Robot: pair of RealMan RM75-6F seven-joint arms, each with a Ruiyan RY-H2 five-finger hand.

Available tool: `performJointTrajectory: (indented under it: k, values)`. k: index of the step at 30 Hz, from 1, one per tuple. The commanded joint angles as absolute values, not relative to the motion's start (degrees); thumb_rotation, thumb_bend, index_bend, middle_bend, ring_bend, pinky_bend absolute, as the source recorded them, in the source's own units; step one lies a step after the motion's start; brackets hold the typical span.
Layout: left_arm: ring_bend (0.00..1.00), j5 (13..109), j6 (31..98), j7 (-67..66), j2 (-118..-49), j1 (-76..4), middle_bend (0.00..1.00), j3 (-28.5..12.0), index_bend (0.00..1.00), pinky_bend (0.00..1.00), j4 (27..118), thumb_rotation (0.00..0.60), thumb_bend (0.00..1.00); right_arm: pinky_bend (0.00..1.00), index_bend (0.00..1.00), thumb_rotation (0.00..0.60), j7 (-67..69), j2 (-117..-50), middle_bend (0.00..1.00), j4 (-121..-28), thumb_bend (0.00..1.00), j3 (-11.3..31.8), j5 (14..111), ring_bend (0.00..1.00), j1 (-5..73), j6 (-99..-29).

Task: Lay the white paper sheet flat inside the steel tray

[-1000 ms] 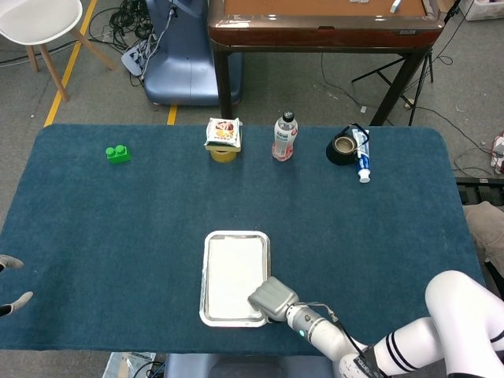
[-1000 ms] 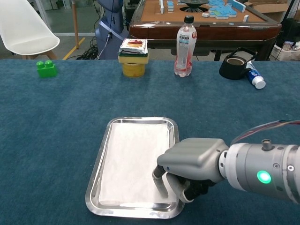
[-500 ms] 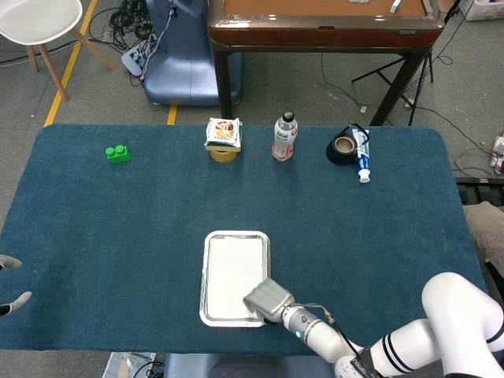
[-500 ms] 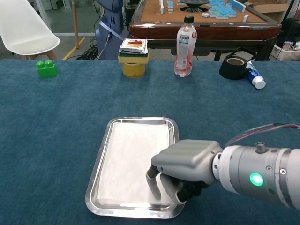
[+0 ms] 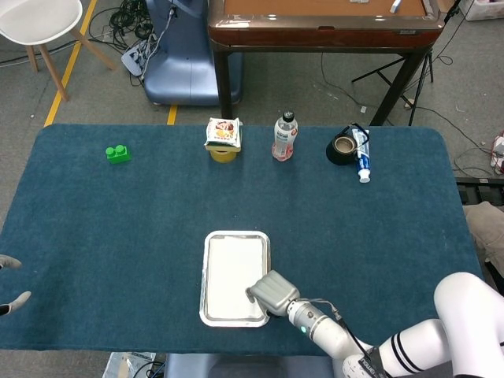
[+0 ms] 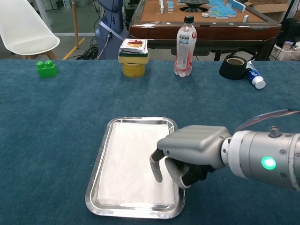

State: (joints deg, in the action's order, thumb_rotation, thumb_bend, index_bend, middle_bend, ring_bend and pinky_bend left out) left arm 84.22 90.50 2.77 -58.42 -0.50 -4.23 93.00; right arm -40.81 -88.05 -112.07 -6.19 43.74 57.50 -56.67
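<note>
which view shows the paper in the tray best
The chest view: the white paper sheet fills the steel tray close up, lying flat, with the right hand over its right edge. The head view shows it small and distant.

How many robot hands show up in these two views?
2. The right hand hovers over the steel tray's near right corner, above the white paper sheet. Only fingertips of the left hand show, at the head view's left edge.

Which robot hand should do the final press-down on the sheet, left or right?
Right, probably. The right robot hand hangs over the near right corner of the steel tray, fingertips just above the paper sheet. The left robot hand hovers by the table's left edge.
</note>
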Motion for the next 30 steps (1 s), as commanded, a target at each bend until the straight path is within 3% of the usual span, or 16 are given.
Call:
performJointTrajectory:
  k: [1, 5, 10, 17, 20, 24, 30]
  values:
    - [0.32, 84.26, 90.46, 2.68, -58.47, -0.53, 0.38, -4.2, 0.43, 0.47, 92.99, 0.6, 0.01, 1.0, 0.41, 0.6, -39.8, -86.62, 1.0, -112.45, 0.91, -5.92, 45.34, 0.97, 56.38, -58.09]
    - [0.32, 84.5, 90.39, 2.34, -58.64, -0.61, 0.38, -4.09, 0.43, 0.47, 92.97, 0.6, 0.01, 1.0, 0.41, 0.6, -37.94, -84.14, 0.97, -113.05, 0.76, -5.94, 47.27, 0.89, 54.63, -59.43]
    - [0.32, 84.76, 90.26, 1.7, -58.96, -0.74, 0.38, -3.94, 0.43, 0.47, 92.9, 0.6, 0.01, 1.0, 0.41, 0.6, -36.48, -80.48, 0.77, -113.88, 0.56, -6.71, 49.82, 0.73, 52.18, -61.64]
    - [0.32, 86.46, 90.98, 0.07, -59.57, -0.79, 0.38, -3.44, 0.43, 0.47, 93.29, 0.6, 0.01, 0.8, 0.41, 0.6, -33.85, -74.28, 0.52, -115.68, 0.26, -8.19, 55.31, 0.48, 47.4, -66.17]
    - [0.32, 87.14, 91.03, -0.57, -59.86, -0.86, 0.38, -3.14, 0.43, 0.47, 93.43, 0.6, 0.01, 0.68, 0.41, 0.6, -32.92, -71.61, 0.49, -116.19, 0.2, -8.86, 57.62, 0.4, 45.05, -68.47]
    - [0.32, 87.98, 90.79, -1.33, -60.4, -1.05, 0.39, -2.67, 0.41, 0.47, 93.48, 0.6, 0.01, 0.54, 0.41, 0.6, -31.81, -67.98, 0.48, -116.44, 0.19, -9.93, 61.33, 0.37, 41.26, -72.36]
    - [0.32, 89.14, 90.71, -2.46, -61.15, -1.27, 0.39, -2.14, 0.38, 0.47, 93.55, 0.6, 0.01, 0.52, 0.41, 0.6, -29.54, -63.59, 0.49, -116.39, 0.19, -11.44, 65.51, 0.37, 35.07, -77.75]
